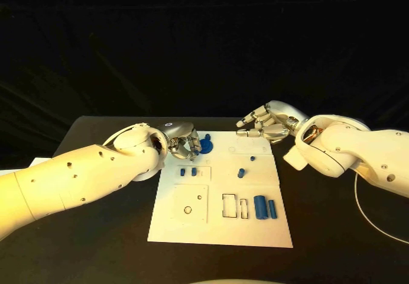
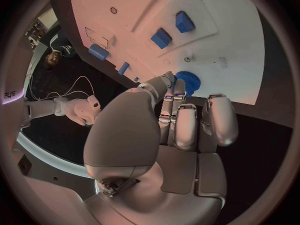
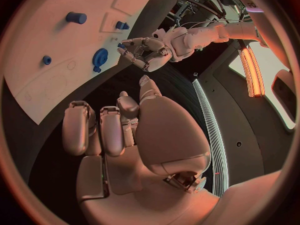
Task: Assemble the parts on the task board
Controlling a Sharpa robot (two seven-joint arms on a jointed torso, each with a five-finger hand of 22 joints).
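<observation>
Our left hand (image 1: 181, 145) hovers over the far left corner of the task board (image 1: 221, 231), its fingers curled in close together beside the blue gear (image 1: 204, 144). The fingertips (image 2: 170, 78) hold a small blue part beside the gear. Our right hand (image 1: 266, 125) hangs beyond the far edge of the board, over the black desk (image 1: 341, 236), fingers loosely curled and holding nothing.

What the next move turns on, as we judge it, is that the gear lies just to the right of the left fingertips, while the right hand is well apart from it, so the left is the nearer hand. The gear is a flat round disc with fine teeth, its axis upright from the board, so there is no long side to line up with.

Nearer on the board lie the other parts: two small blue blocks (image 1: 187, 171) side by side, a short blue peg (image 1: 241, 173), a tiny blue stud (image 1: 253, 158), and two long blue cylinders (image 1: 266, 207) lying parallel, their long axes running away from us, beside an empty rectangular slot (image 1: 231, 205). The board is matte white with shallow outlined recesses; the parts look like smooth hard plastic, the hands brushed metal.
</observation>
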